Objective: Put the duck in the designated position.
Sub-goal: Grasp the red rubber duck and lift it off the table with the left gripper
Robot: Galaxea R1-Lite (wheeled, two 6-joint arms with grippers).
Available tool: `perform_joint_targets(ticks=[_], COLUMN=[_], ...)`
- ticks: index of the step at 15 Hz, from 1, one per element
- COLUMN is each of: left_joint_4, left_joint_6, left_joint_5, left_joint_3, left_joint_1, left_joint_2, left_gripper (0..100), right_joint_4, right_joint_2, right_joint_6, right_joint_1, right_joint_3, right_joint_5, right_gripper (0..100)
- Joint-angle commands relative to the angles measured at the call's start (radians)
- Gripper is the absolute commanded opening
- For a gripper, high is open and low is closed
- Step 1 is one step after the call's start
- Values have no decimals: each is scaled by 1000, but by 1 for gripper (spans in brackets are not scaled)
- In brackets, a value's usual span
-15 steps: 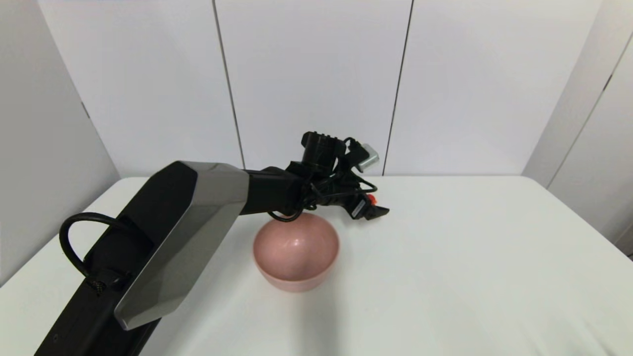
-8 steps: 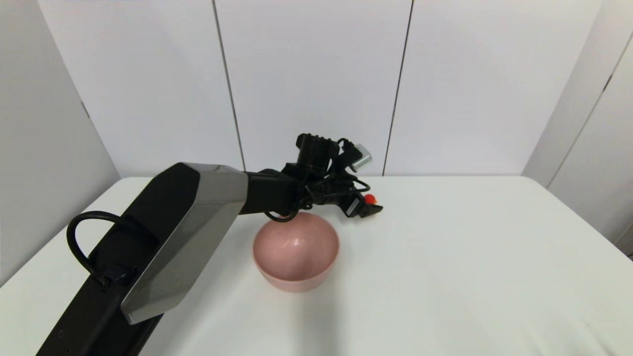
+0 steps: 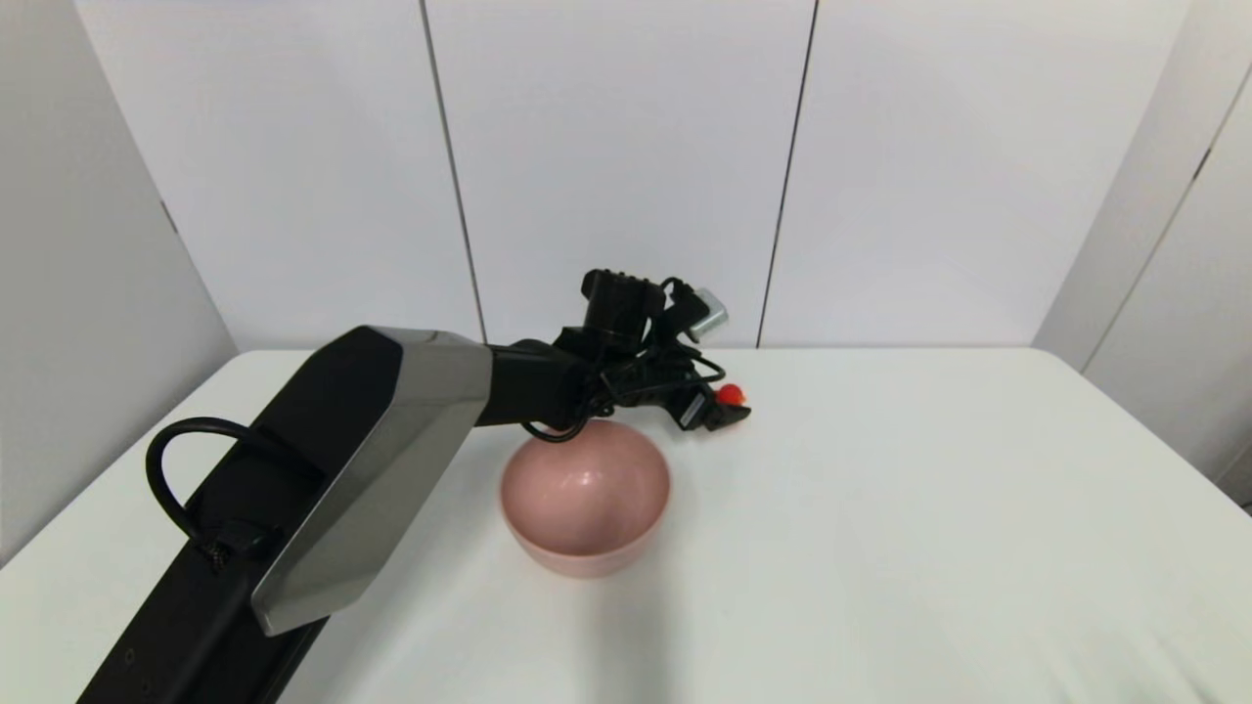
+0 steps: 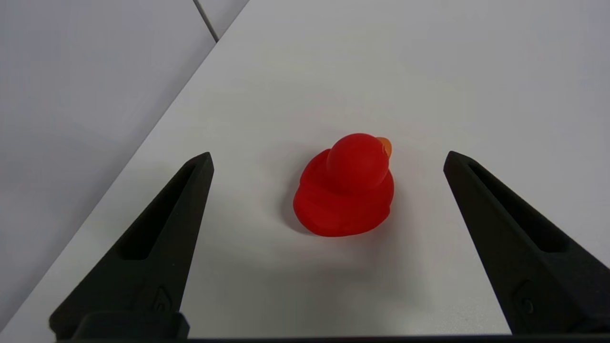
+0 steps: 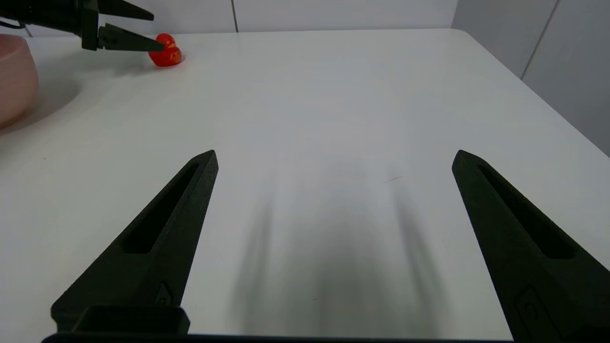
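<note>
The small red duck (image 4: 345, 190) with an orange beak stands upright on the white table, behind and to the right of the pink bowl (image 3: 587, 562). My left gripper (image 4: 329, 154) is open and low over the table, one finger on each side of the duck and touching neither side. In the head view the duck (image 3: 730, 394) shows just past the left gripper (image 3: 734, 403), whose arm reaches over the bowl. The right wrist view shows the duck (image 5: 165, 55) at the tips of the left gripper (image 5: 158, 32). My right gripper (image 5: 334, 152) is open with nothing in it.
The table's back edge meets the white wall panels (image 3: 606, 176) a short way behind the duck. The bowl (image 5: 14, 81) holds nothing. The right arm is out of the head view, low over the bare table (image 5: 333, 95) to the right.
The left gripper has drawn back a little to the left, toward the bowl. The duck has stayed on the table, and more of it now shows past the fingertips.
</note>
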State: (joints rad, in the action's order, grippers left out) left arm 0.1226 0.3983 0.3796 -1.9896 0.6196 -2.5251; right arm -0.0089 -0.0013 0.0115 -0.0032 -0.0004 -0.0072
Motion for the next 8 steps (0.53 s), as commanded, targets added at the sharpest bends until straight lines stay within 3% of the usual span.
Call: perform_joint_targets(ticks=[1,8], left_joint_4=[0,-1], left_joint_6=[2,-4], left_joint_5=[2,2], left_joint_3=[0,0], left_joint_1=[0,2], left_joint_2=[-9,-18], left_gripper=[100,100], right_joint_4=[0,0], right_joint_2=[1,1], right_joint_6=[1,1], right_joint_1=[0,0], right_joint_3=[-1,0], right_joint_5=[0,0], right_gripper=[100,100])
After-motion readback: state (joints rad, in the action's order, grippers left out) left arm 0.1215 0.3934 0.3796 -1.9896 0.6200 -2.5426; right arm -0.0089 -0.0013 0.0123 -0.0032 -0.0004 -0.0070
